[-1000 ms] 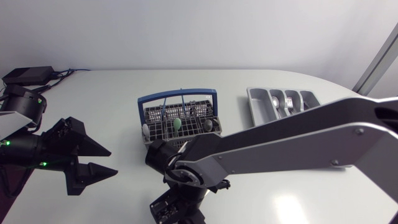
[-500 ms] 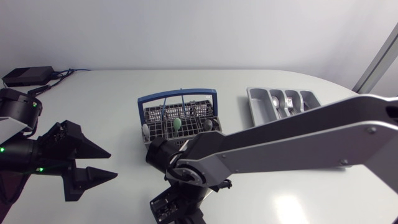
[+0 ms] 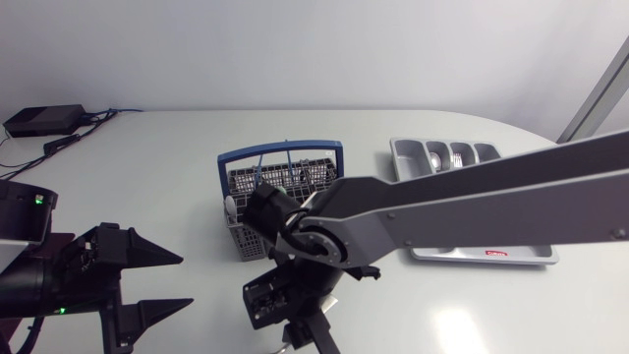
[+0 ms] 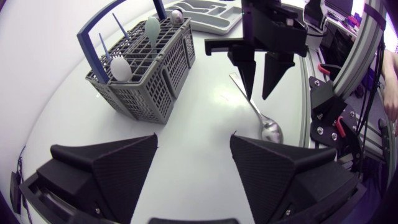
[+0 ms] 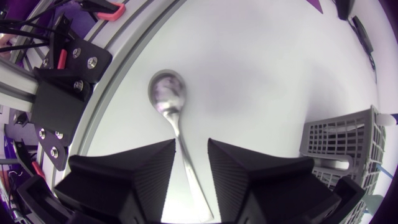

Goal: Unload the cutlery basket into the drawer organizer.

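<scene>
Right claw (image 4: 259, 93) points fingers-down over a metal spoon (image 4: 271, 130) that lies flat on the white table (image 4: 186, 118). Its two wedge fingers stand a narrow gap apart, straddling the spoon's handle without pinching it. From the right wrist, the handle runs between the fingertips with bare table showing on either side of it. The spoon's bowl lies just ahead of the claw, close to the table's edge.

The grey cutlery basket (image 4: 146, 74), with its blue hoop handle, stands off to one side of this claw, near it but not touching. A white-bowled utensil (image 4: 121, 68), a pale green utensil (image 4: 152, 26) and thin blue sticks (image 4: 118, 28) stand upright in it. The grey drawer organizer (image 4: 214, 15) lies beyond the basket, well apart from the claw, with some cutlery visible in its compartments from the head view.

Left claw (image 4: 193, 146) sits low over the table with its fingers spread wide apart. The spoon lies ahead of one finger and the basket ahead of the other, while the right claw faces it from just past the spoon.
</scene>
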